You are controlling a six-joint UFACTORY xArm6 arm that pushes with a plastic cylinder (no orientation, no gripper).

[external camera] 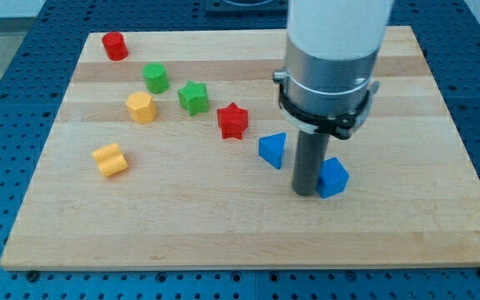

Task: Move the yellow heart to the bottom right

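Note:
The yellow heart lies on the wooden board at the view's left, below the middle. My tip rests on the board right of centre, far to the right of the heart. It stands between a blue triangle on its upper left and a blue cube that touches it or nearly does on its right.
A red cylinder sits at the top left. A green block, a yellow hexagonal block, a green star and a red star lie in the upper left half. The arm's white and grey body hangs over the upper right.

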